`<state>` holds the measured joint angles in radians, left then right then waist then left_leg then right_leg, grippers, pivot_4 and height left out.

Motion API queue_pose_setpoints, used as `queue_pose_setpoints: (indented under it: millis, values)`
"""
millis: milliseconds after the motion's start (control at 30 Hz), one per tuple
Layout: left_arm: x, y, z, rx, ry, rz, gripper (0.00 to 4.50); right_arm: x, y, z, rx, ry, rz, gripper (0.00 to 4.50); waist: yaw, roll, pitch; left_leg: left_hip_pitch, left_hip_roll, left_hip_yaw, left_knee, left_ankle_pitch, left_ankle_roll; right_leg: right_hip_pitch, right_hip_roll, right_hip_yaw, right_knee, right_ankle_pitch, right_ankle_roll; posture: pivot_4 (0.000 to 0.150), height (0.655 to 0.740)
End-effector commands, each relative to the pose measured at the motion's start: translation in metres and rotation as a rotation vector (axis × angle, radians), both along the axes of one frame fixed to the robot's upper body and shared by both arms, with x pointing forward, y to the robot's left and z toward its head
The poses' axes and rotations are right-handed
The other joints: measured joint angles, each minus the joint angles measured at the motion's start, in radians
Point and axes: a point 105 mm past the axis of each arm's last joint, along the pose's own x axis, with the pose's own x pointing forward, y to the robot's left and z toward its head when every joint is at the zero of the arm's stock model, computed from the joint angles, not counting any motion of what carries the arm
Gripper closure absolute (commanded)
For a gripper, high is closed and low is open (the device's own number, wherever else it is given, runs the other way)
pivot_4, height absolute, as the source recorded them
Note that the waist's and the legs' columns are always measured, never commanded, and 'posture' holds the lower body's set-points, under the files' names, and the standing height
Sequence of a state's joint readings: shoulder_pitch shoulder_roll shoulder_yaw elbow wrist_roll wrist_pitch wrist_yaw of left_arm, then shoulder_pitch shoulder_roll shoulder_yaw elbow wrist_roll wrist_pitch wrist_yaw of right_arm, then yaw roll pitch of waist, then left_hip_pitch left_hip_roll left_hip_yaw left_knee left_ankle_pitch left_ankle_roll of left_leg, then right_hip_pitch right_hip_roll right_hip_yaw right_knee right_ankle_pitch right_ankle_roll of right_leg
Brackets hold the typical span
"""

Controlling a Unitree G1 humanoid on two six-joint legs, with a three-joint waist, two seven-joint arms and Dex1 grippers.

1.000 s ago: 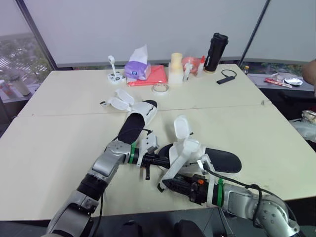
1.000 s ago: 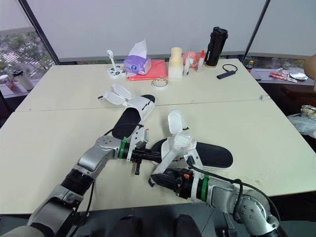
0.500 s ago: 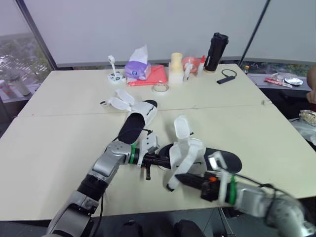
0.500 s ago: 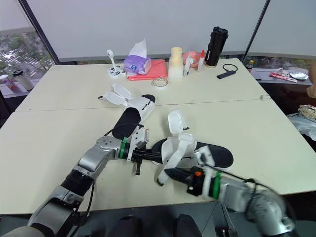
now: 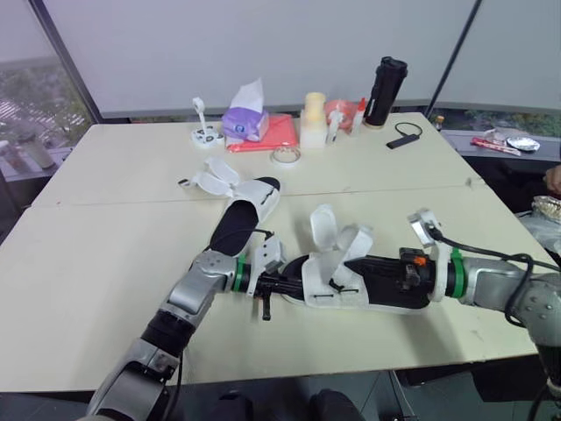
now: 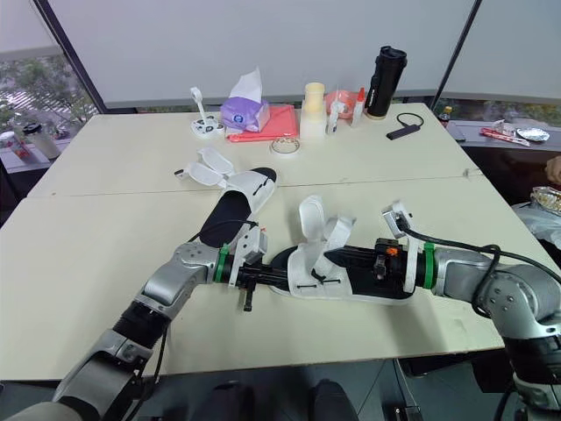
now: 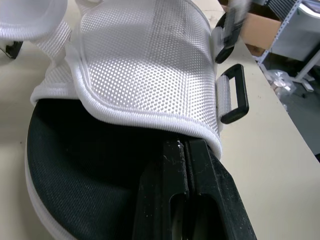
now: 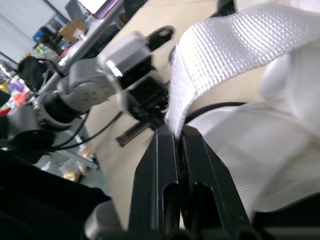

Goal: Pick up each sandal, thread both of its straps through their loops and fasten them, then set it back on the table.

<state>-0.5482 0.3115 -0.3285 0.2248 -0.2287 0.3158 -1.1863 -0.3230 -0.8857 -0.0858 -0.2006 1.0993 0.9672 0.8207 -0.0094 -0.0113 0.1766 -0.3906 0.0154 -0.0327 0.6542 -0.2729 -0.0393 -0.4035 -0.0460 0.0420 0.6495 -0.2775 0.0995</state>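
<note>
The near sandal (image 5: 326, 282), black footbed with white mesh upper, lies at the table's front centre. My left gripper (image 5: 287, 285) is shut on its toe-end edge; in the left wrist view the fingers (image 7: 186, 165) pinch just under the mesh rim, beside a black loop (image 7: 233, 93). From the right, my right gripper (image 5: 351, 264) reaches over the footbed and is shut on a white strap (image 8: 225, 55), holding it raised. The second sandal (image 5: 244, 213) lies farther back with its straps (image 5: 213, 180) spread open.
Along the far edge stand a purple tissue pack (image 5: 244, 123), a red cloth (image 5: 279, 133), a tape roll (image 5: 285, 156), a cream bottle (image 5: 312, 121) and a black flask (image 5: 384, 81). A small black device (image 5: 401, 140) lies back right. A person's hand (image 5: 552, 178) is at the right edge.
My right arm has swung from the table's front edge round to the sandal's right side, and its gripper has closed on the strap. The left gripper has kept its hold in place.
</note>
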Motion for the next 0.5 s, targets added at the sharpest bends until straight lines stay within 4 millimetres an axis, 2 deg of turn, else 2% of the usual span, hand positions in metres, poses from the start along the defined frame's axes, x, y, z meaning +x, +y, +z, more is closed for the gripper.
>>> queue_pose_setpoints:
  millis: [33, 200, 367, 500]
  values:
    - [0.001, -0.001, 0.004, -0.017, -0.021, 0.018, 4.50, 0.003, -0.009, 0.002, -0.033, -0.025, 0.016, 4.45, 0.002, 0.000, 0.000, 0.000, 0.000, 0.000, 0.000, 0.000, 0.000, 0.000, 0.000, 0.000, 0.000, 0.000, 0.000, 0.150, 0.7400]
    - [0.000, 0.000, 0.002, -0.022, -0.015, 0.032, 4.50, -0.001, -0.015, -0.003, -0.053, 0.012, 0.055, 4.45, 0.001, 0.000, 0.000, 0.000, 0.000, 0.000, 0.000, 0.000, 0.000, 0.000, 0.000, 0.000, 0.000, 0.000, 0.000, 0.150, 0.7400]
    - [-0.002, 0.000, 0.001, -0.024, -0.013, 0.035, 4.50, 0.002, -0.027, 0.006, 0.003, 0.046, 0.023, 4.45, 0.000, 0.000, 0.000, 0.000, 0.000, 0.000, 0.000, 0.000, 0.000, 0.000, 0.000, 0.000, 0.000, 0.000, 0.000, 0.150, 0.7400]
    - [-0.002, -0.003, 0.001, -0.027, -0.012, 0.035, 4.50, 0.007, -0.030, -0.010, -0.115, 0.032, 0.001, 4.45, 0.000, 0.000, 0.000, 0.000, 0.000, 0.000, 0.000, 0.000, 0.000, 0.000, 0.000, 0.000, 0.000, 0.000, 0.000, 0.150, 0.7400]
